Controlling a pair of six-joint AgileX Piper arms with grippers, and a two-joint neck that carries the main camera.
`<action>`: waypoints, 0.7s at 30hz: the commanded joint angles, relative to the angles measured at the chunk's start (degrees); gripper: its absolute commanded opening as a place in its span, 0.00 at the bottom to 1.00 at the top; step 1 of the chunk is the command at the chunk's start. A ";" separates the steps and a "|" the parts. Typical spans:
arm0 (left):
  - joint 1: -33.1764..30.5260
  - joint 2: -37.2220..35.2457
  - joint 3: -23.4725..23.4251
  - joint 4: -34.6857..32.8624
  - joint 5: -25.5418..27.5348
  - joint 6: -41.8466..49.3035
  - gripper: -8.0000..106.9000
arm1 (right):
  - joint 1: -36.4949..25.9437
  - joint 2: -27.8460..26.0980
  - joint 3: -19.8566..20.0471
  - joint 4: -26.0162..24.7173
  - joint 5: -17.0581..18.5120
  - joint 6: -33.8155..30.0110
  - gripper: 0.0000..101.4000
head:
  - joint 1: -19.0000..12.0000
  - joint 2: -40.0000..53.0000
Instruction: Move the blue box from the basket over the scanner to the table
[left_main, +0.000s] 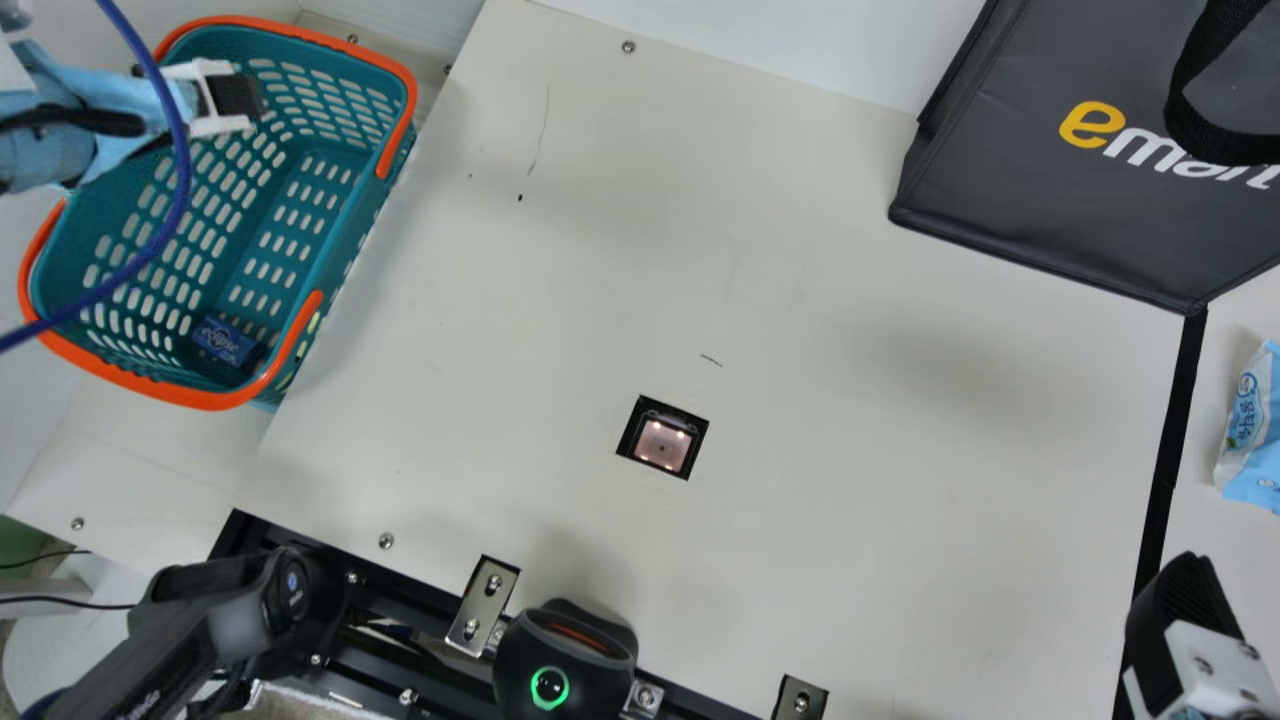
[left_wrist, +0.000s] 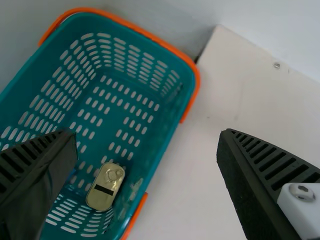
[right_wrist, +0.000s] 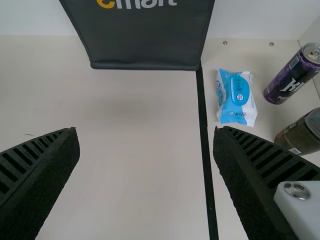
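The cream table (left_main: 850, 480) stretches out below pale walls, with a black strip (left_main: 1170, 440) running along its right side. At the left in the main view is the teal basket (left_main: 210, 398) with its orange rim, and a blue cable (left_main: 178, 190) passes across the view of it. The blue box (left_main: 225, 342) is down inside the basket, on the bottom, near the end closer to the camera. In the left wrist view, a rounded gold piece (left_wrist: 106, 186) with a black bar lies in the basket; I cannot tell whether it is part of the box. The left gripper (left_main: 240, 97) is over the far part of the basket in the main view, its two fingers spread wide apart. The right gripper (left_main: 1185, 590) is at the lower right, also with its fingers well apart. The square scanner (left_main: 662, 443) is set into the table between the two arms, its small lights lit. Near the bottom of the main view sits a black device (left_main: 565, 660) with a glowing green ring. A black bag (left_main: 1060, 210) stands at the upper right. Across the strip, the right wrist view shows a blue and white packet (right_wrist: 236, 97), a purple can (right_wrist: 292, 75) and a brown jar (right_wrist: 302, 132).
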 joint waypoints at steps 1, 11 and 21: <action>2.43 2.68 0.07 -0.06 -0.63 -0.55 0.85 | 0.00 0.00 0.00 0.00 0.00 0.00 0.94 | -1.75 0.23; 4.13 10.88 2.86 1.98 -6.17 -7.25 0.85 | 0.00 0.00 0.00 0.00 0.00 0.00 0.94 | -1.75 0.23; 3.83 18.81 6.65 5.17 -13.52 -14.24 0.85 | 0.00 0.00 0.00 0.00 0.00 0.00 0.94 | -1.75 0.23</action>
